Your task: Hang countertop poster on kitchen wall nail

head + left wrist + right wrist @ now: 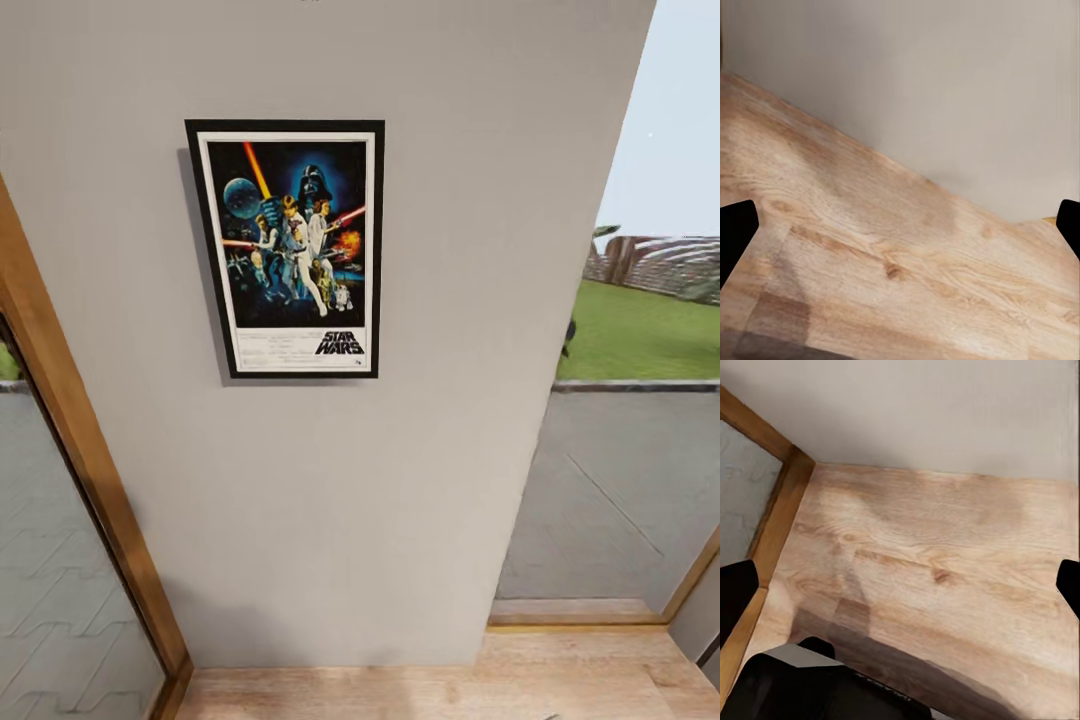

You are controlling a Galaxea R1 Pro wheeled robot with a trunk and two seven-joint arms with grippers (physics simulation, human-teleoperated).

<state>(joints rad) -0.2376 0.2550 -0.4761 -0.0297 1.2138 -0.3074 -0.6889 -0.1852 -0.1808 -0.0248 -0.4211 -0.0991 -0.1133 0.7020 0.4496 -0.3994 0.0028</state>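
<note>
A: What sits nearest the grippers?

B: Wood floor point(900, 277). The left gripper point(900, 225) points down at it with its 2 dark fingertips point(735, 232) far apart at the frame edges, so the jaws stand wide and hold nothing. The right gripper point(900, 585) is the same: fingertips point(735, 600) spread, nothing between them, floor below.

A: Anything else close to the right one?

B: A dark part of the robot point(802, 686) under it, and a wood window frame point(772, 517) to 1 side, running along the floor.

A: And beyond the fingers?

B: The floor meets a plain grey wall point(945, 90) just ahead of both grippers.

A: Where is the poster?

B: The poster point(288, 248) hangs flat and upright on that wall point(400, 480), well above both grippers and apart from them. Windows flank the wall; through the right window point(640, 400) there is pavement and grass point(650, 330).
</note>
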